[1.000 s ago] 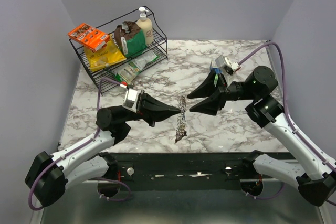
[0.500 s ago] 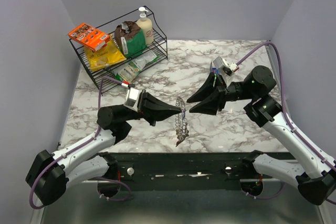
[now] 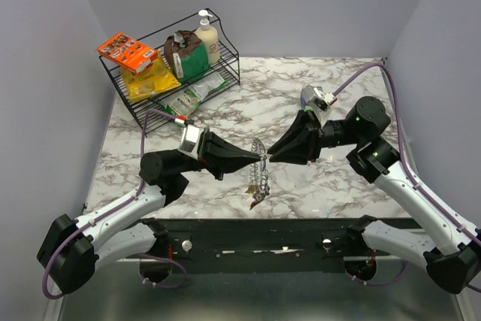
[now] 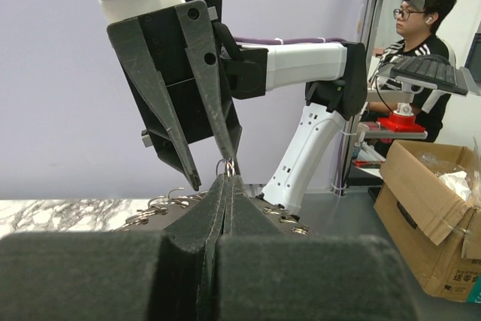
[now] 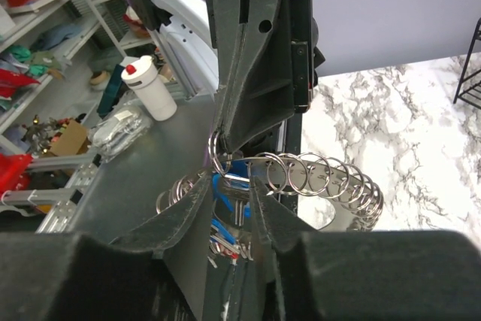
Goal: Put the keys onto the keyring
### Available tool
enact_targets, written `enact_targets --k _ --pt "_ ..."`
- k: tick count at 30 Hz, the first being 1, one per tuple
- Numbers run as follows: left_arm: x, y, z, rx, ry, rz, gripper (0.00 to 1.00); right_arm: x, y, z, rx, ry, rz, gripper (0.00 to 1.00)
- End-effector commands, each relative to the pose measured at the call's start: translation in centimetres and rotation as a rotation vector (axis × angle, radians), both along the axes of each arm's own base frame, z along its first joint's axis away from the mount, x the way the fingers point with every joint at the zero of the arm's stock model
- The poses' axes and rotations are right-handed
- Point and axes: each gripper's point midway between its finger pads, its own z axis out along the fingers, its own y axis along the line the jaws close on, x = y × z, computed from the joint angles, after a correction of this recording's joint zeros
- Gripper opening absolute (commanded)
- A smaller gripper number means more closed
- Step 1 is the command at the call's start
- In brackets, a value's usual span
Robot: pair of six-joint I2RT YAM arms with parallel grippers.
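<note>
The keyring (image 3: 258, 177), a silvery loop strung with many small rings, hangs in the air over the table's front middle. My left gripper (image 3: 262, 157) is shut on one small ring at its top, as the left wrist view (image 4: 228, 178) shows. My right gripper (image 3: 270, 155) meets it tip to tip and is open. In the right wrist view its fingers (image 5: 231, 184) straddle the keyring's band (image 5: 338, 178), right under the left gripper's tip (image 5: 225, 143). Blue-headed keys (image 5: 220, 188) and a red one (image 5: 234, 255) hang between and below the right fingers. I see a yellowish key.
A black wire rack (image 3: 150, 107) with snack packets, an orange box and a pump bottle stands at the back left of the marble table (image 3: 338, 80). The dark front rail (image 3: 263, 231) runs below the hanging keyring.
My right gripper has moved left toward the left gripper's tip and its fingers have narrowed around the keyring's top. The keyring has swung and hangs straighter. The left arm has barely moved.
</note>
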Motion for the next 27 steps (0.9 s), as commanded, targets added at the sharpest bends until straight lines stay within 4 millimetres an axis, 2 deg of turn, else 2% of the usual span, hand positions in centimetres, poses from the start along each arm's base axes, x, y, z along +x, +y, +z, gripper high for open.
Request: enact_targets --k 1,12,13,24,27 --pt "-0.5 0.6 2.2 -0.052 -0.068 0.003 0.0 -0.6 -0.1 -0.2 0.004 -0.007 0.025 0.29" --pt "-0.5 0.5 2.2 -0.05 -0.068 0.0 0.0 -1.0 -0.2 -0.1 0.008 -0.004 0.032 0.12" --pt "-0.5 0.5 2.2 -0.049 -0.067 0.0 0.0 -1.1 -0.3 -0.1 0.009 -0.007 0.032 0.0" --pt "-0.5 0.5 2.5 -0.055 -0.07 0.0 0.0 -1.2 -0.4 -1.3 -0.007 0.015 0.027 0.01" --pt "-0.6 0.5 2.5 -0.053 -0.071 -0.003 0.0 -1.4 -0.5 -1.1 0.0 0.005 0.021 0.02"
